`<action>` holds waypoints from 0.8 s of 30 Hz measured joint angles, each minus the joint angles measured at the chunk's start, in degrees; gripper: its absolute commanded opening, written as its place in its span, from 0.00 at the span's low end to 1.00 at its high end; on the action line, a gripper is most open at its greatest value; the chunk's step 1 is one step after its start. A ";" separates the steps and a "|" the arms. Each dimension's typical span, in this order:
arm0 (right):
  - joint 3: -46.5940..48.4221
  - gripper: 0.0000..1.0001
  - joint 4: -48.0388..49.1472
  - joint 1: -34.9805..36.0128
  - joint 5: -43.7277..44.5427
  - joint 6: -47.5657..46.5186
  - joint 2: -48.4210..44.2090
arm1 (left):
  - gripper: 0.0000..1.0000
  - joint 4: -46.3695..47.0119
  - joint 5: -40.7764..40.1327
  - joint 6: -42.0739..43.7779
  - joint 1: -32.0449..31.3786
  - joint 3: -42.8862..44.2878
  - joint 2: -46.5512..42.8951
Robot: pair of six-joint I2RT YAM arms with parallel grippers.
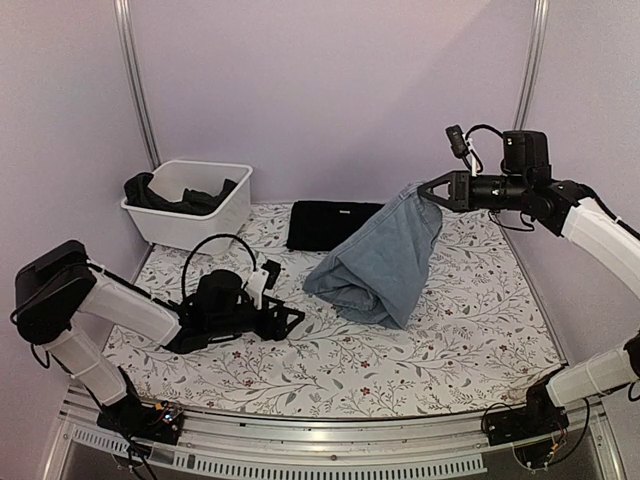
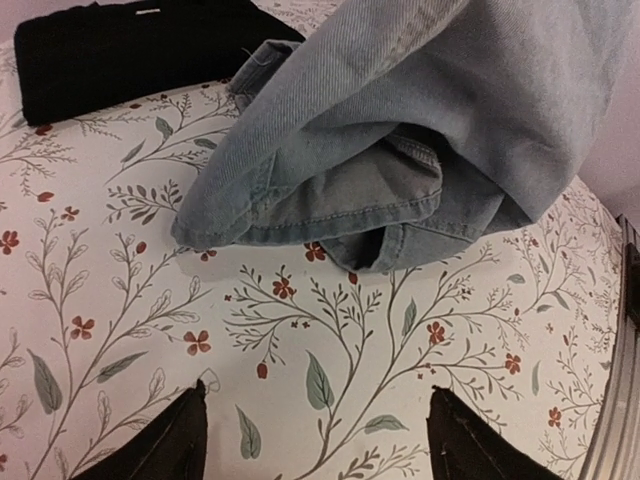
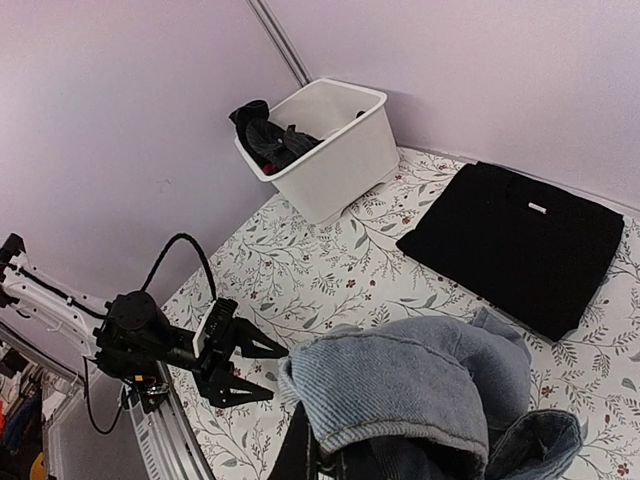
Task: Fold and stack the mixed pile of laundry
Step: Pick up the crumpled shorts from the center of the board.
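Step in hand: the light blue jeans (image 1: 378,262) were being lifted out for folding. They were not yet spread flat.
Right claw: the right claw (image 1: 428,190) was clamped on an upper edge of the jeans, at about 2 o'clock on the table and well above it.
Jeans: they hung from that grip in a bunched drape. The lower end lay crumpled on the flowered tablecloth (image 1: 470,340) near the centre, and doubled hems and seams showed in the left wrist view.
Left claw: the left claw (image 1: 292,322) sat low at about 8 o'clock with its jaws spread and nothing between them. Its fingertips (image 2: 165,440) pointed toward the heaped denim, near it but apart.
Done so far: a black garment (image 1: 330,224) lay folded flat at 12 o'clock, just beside the jeans.
Left to do: dark clothes (image 1: 150,190) lay in the white bin (image 1: 215,215) at 10 o'clock.
Next move, as judged: the left claw needed to reach the free lower end and take a hem or leg edge. The two arms could then pull the denim straight and lay it flat.
Care needed: the layers were doubled over, so a pinch could catch more than one, and which edge was the waistband could not be told.
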 measured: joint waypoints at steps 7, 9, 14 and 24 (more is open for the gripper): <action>3.61 0.00 -1.40 0.00 -1.60 0.74 0.00 | 0.77 16.90 2.43 -5.14 0.00 -0.74 10.58; 5.35 0.00 -1.73 0.00 -2.38 1.14 0.00 | 0.77 20.57 2.62 -6.16 0.00 -0.39 12.44; 8.90 0.00 -1.81 0.00 -4.57 1.66 0.00 | 0.77 30.27 3.63 -7.78 0.00 0.81 16.06; 9.84 0.00 -1.88 0.00 -9.49 3.26 0.02 | 0.78 40.59 5.33 -10.64 2.32 3.32 16.98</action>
